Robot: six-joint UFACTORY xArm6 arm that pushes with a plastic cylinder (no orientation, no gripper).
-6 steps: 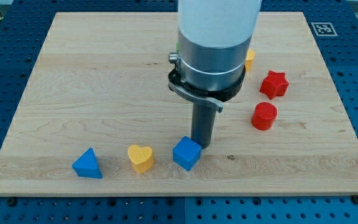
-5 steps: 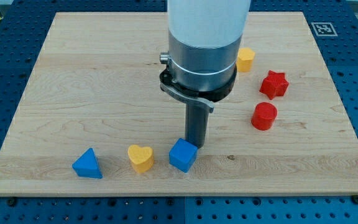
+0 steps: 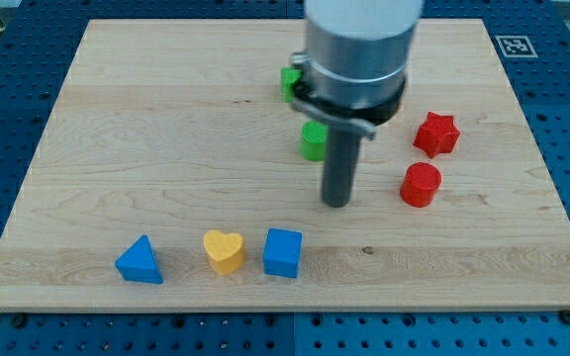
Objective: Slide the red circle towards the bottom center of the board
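The red circle (image 3: pixel 421 184) is a short red cylinder on the wooden board (image 3: pixel 127 129), at the view's right, about mid-height. My tip (image 3: pixel 336 203) is down on the board just left of the red circle, with a gap of bare wood between them. A red star (image 3: pixel 435 133) sits just above the red circle. The arm's body hides the board behind it near the view's top.
A blue triangle (image 3: pixel 139 260), a yellow heart (image 3: pixel 225 250) and a blue cube (image 3: pixel 283 252) stand in a row near the view's bottom left. A green cylinder (image 3: pixel 313 140) and another green block (image 3: pixel 289 80) show beside the arm.
My tip has left the blue cube and moved up and to the view's right, toward the red circle. The blue cube ended up a little further left. The green blocks are now uncovered, the yellow block hidden.
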